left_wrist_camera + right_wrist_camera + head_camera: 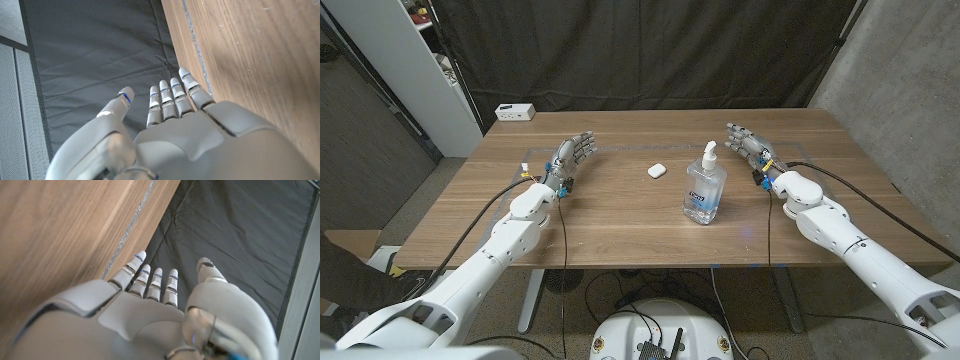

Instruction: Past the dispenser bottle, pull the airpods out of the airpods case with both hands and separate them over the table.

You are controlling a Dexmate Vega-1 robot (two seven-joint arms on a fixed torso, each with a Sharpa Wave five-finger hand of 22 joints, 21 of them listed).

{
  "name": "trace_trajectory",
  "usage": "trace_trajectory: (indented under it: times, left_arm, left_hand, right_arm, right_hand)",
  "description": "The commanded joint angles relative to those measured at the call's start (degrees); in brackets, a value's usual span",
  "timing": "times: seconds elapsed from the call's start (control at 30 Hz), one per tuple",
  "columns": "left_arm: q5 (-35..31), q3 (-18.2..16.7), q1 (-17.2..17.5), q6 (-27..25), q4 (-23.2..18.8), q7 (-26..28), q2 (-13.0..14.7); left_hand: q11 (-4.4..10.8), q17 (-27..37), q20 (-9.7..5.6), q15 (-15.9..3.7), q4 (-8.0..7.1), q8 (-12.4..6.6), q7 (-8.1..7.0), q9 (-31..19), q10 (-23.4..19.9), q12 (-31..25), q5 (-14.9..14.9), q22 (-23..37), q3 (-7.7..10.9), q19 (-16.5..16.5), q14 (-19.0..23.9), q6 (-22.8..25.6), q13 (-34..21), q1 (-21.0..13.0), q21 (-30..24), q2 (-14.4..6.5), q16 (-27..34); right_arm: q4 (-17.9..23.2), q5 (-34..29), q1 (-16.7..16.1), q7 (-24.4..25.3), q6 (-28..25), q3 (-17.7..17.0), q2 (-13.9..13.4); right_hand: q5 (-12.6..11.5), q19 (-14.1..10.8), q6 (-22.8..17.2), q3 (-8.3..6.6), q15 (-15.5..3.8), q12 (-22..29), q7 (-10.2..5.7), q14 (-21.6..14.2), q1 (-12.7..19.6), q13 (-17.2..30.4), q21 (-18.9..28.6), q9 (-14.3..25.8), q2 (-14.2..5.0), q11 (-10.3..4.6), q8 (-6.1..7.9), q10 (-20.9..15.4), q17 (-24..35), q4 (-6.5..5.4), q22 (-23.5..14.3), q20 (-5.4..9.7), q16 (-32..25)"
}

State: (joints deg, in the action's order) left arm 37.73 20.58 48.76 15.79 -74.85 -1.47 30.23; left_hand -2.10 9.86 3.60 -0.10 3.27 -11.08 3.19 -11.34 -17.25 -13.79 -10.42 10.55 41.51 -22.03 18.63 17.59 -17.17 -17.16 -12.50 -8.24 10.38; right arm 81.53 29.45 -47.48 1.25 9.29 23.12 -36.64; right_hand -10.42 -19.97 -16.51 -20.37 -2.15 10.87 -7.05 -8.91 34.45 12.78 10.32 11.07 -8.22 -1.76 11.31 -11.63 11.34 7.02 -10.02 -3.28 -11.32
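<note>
The airpods case (pixel 657 171), small and white and seemingly closed though too small for certainty, is seen lying on the wooden table (pixel 620 225) just beyond and to the left of the dispenser bottle (pixel 702 186), which stands upright near the table's middle. The left hand (pixel 568 159) is held near the far left part of the table with fingers (pixel 172 97) extended and nothing grasped. The right hand (pixel 748 143) is likewise held open and empty at the far right, well apart from the case.
</note>
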Motion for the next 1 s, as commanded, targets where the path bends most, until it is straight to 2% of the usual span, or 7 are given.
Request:
trace_trajectory:
  times: [0.03, 0.47, 0.53, 0.6, 0.63, 0.77, 1.0]
  left_arm:
    - [-0.24, -0.26, 0.49, 0.66, -0.44, -0.15, 0.47]
    - [-0.44, 0.09, 0.26, 1.62, 0.25, -1.01, 0.06]
    - [-0.16, 0.14, 0.00, 2.48, 1.11, -2.02, -0.32]
    - [-0.35, 0.26, -0.07, 2.09, 0.99, -1.76, -0.24]
    - [-0.27, 0.28, -0.20, 2.50, 1.37, -2.19, -0.38]
    - [-0.02, 0.26, -0.54, 3.44, 2.40, -2.97, -0.90]
    - [0.51, 0.17, -0.26, 4.03, 2.85, -3.96, -0.99]
  left_hand:
    - [0.07, 0.23, 0.18, 0.26, 0.75, -0.29, -0.56, -0.11, -0.76, -0.29, -0.40, 0.27, 0.10, 0.20, -0.16, 0.17, -0.30, -0.85, 0.11, 0.16, 0.28]
    - [0.24, 0.35, 0.21, 0.33, 2.17, -0.43, -0.61, -0.11, -1.21, -0.59, -0.45, 0.28, -0.35, 0.30, -0.24, 0.43, -0.58, -2.04, 0.12, 0.18, 0.44]
    - [0.18, 0.37, 0.24, 0.34, 2.30, -0.48, -0.66, -0.12, -1.20, -0.60, -0.45, 0.28, -0.42, 0.30, -0.28, 0.53, -0.62, -2.16, 0.11, 0.17, 0.45]
    - [0.18, 0.39, 0.23, 0.32, 2.40, -0.48, -0.67, -0.12, -1.28, -0.64, -0.45, 0.28, -0.49, 0.30, -0.28, 0.53, -0.65, -2.25, 0.10, 0.15, 0.47]
    - [0.17, 0.40, 0.22, 0.34, 2.48, -0.52, -0.67, -0.12, -1.30, -0.66, -0.45, 0.29, -0.55, 0.31, -0.30, 0.62, -0.68, -2.33, 0.11, 0.14, 0.48]
    - [0.40, 0.45, 0.20, 0.26, 2.74, -0.64, -0.69, -0.13, -1.39, -0.73, -0.44, 0.29, -0.77, 0.34, -0.25, 0.93, -0.77, -2.56, 0.10, 0.11, 0.56]
    - [0.45, 0.55, 0.19, 0.27, 3.00, -0.68, -0.76, -0.16, -1.46, -0.82, -0.40, 0.31, -1.17, 0.40, -0.30, 1.08, -0.90, -2.82, 0.10, 0.01, 0.65]
  right_arm:
    - [8.13, -6.91, 0.37, 2.12, -7.65, 1.27, -7.09]
    - [22.34, -11.57, 2.59, 1.77, -24.78, 1.92, -14.80]
    - [24.76, -12.70, 3.58, 1.20, -28.04, 2.49, -16.07]
    - [26.77, -13.79, 4.52, 0.58, -30.56, 3.04, -17.10]
    - [27.65, -14.25, 5.10, 0.13, -31.91, 3.37, -17.53]
    - [30.71, -16.55, 7.58, -2.10, -36.61, 5.18, -19.03]
    - [33.91, -21.94, 15.13, -10.90, -43.80, 10.87, -20.95]
  right_hand:
    - [-0.49, 0.53, -0.57, 0.17, -2.48, 0.52, -0.09, 0.37, 0.47, 0.04, -0.02, 0.13, 0.72, -0.19, 0.28, 0.01, 0.10, 0.46, -0.07, -0.41, 0.05]
    - [-0.23, -0.58, -1.37, 0.98, -2.39, 1.33, -0.60, -2.43, 0.71, 0.24, 0.91, 0.17, 2.20, -0.05, 0.45, -1.42, 0.35, 1.22, -0.10, -1.28, -1.41]
    - [-0.09, -0.61, -2.07, 1.29, -2.45, 1.44, -5.31, -2.46, 0.91, 0.42, 0.99, 0.34, 2.31, 0.03, 0.60, -1.43, 0.70, 1.33, -0.13, -1.30, -1.67]
    - [-0.06, -0.73, -1.73, 1.53, -2.45, 1.50, -2.14, -2.49, 1.08, 0.51, 1.06, 0.36, 2.53, 0.06, 0.40, -1.51, 0.80, 1.45, -0.14, -1.31, -1.77]
    - [-0.06, -0.74, -1.88, 1.58, -2.48, 1.50, -4.34, -2.44, 1.23, 0.53, 1.08, 0.39, 2.52, -0.01, 0.44, -1.47, 0.86, 1.51, -0.14, -1.31, -1.80]
    - [-0.02, -0.67, -1.82, 1.88, -2.30, 1.53, -1.53, -2.23, 1.48, 0.62, 1.06, 0.39, 2.89, 0.03, 0.37, -1.48, 0.92, 1.65, -0.14, -1.42, -1.80]
    - [0.01, -0.25, -2.83, 2.15, -2.05, 1.51, -1.34, -1.90, 2.27, 0.74, 0.95, 0.42, 3.12, -0.06, 0.63, -1.31, 0.94, 1.82, -0.15, -1.69, -1.76]
